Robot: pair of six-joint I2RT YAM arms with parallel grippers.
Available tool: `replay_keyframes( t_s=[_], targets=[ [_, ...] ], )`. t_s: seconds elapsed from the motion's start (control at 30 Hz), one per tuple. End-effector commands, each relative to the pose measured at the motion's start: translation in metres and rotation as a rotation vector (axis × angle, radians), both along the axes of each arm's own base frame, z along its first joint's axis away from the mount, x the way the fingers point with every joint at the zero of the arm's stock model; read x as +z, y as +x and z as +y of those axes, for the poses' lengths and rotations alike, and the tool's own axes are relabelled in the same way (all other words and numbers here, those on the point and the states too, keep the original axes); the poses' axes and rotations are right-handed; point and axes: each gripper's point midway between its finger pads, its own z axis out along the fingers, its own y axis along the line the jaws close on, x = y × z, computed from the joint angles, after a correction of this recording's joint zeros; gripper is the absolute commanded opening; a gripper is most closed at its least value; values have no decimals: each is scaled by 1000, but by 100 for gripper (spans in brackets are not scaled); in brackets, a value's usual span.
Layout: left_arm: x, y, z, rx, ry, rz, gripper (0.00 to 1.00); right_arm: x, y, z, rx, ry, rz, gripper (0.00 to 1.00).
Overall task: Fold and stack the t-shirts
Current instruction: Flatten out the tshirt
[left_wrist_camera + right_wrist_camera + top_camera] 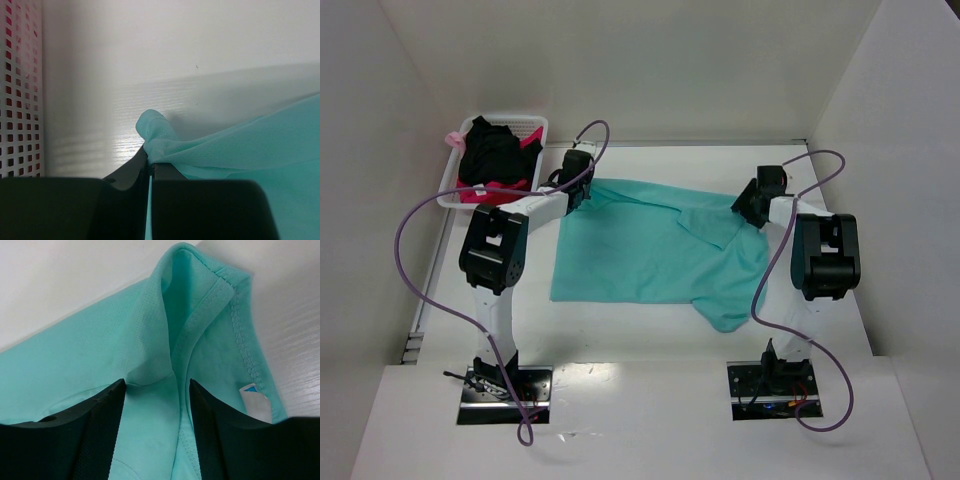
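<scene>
top view: pink-red cloth t-shirt (480,192) all but buried under black cloth t-shirt (492,155) in white plastic lattice basket (525,122) | left wrist: basket sliced by left edge, teal-green cloth t-shirt (260,145) runs off right | right wrist: small white neck label (257,402) half hidden (print unreadable)

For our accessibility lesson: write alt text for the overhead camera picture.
A teal t-shirt lies spread on a white table, the left claw at its far left corner and the right claw at its far right edge. A white lattice basket at far left holds a black garment and a pink-red garment.
</scene>
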Motion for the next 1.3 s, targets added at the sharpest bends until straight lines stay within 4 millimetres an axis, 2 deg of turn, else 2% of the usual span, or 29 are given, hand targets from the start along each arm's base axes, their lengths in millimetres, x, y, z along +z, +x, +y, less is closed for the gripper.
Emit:
replay_keyframes(
  t_s=[0.0, 0.03, 0.13, 0.27, 0.33, 0.43, 0.5, 0.73, 0.9, 1.17, 1.27],
  targets=[
    [30, 5, -1, 12, -50, -75, 0, 24, 18, -5, -2, -10, -72, 59],
    [30, 5, -1, 12, -50, -75, 0, 19, 17, -4, -2, -9, -62, 58],
    [30, 5, -1, 12, -50, -75, 0, 26, 23, 1, 13, -3, -80, 54],
    [30, 5, -1, 12, -50, -75, 0, 22, 22, 6, 22, -2, -71, 47],
    [30, 5, -1, 12, -50, -75, 0, 23, 24, 6, 22, -2, -80, 47],
    [30, 5, -1, 12, -50, -75, 0, 13, 23, 6, 22, -2, -59, 47],
    [31, 3, 0, 7, -43, -74, 0, 17, 26, 6, 22, -2, -68, 47],
    [30, 3, -2, -1, -47, -73, 0, 12, 18, -5, -9, -75, -22, 61],
    [30, 3, -2, 4, -55, -73, 0, 13, 20, -3, 5, -72, -32, 61],
    [30, 3, -2, 4, -55, -73, 0, 17, 33, 0, 17, -59, -56, 51],
    [30, 3, -2, 4, -55, -73, 0, 16, 38, 0, 17, -59, -57, 51]
  ],
)
